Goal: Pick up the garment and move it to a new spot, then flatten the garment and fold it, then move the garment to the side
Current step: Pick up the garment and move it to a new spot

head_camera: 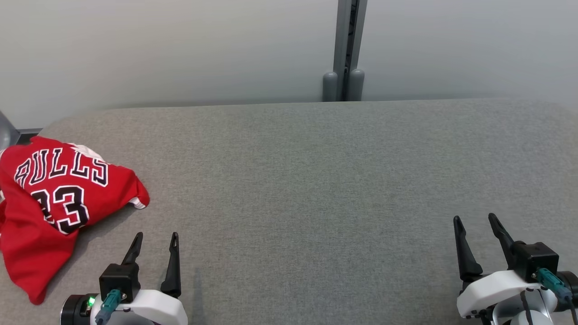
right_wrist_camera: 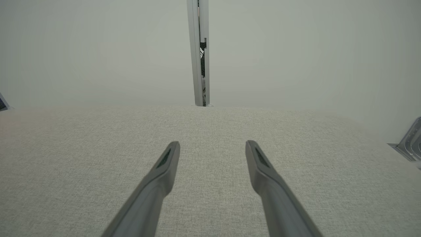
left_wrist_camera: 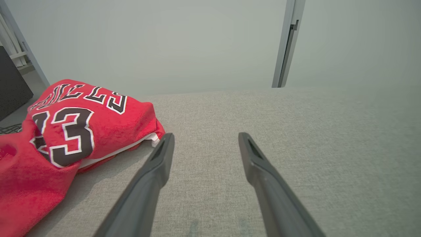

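Observation:
The garment [head_camera: 54,203] is a red jersey with black-and-white lettering and the number 23. It lies crumpled at the far left of the grey fabric table [head_camera: 316,180]. My left gripper [head_camera: 156,235] stands open at the lower left, just right of the jersey and not touching it. In the left wrist view the garment [left_wrist_camera: 65,138] bunches to the left of my left gripper [left_wrist_camera: 205,135], whose fingers hold nothing. At the lower right my right gripper [head_camera: 475,219] stands open over bare table, far from the jersey. In the right wrist view my right gripper [right_wrist_camera: 212,143] is also empty.
A pale wall runs behind the table, with a grey vertical post [head_camera: 345,49] at its middle. A dark object [left_wrist_camera: 11,89] stands beyond the table's left end. A metal piece [right_wrist_camera: 411,141] shows off the right edge. The table's far edge [head_camera: 289,104] curves down at both ends.

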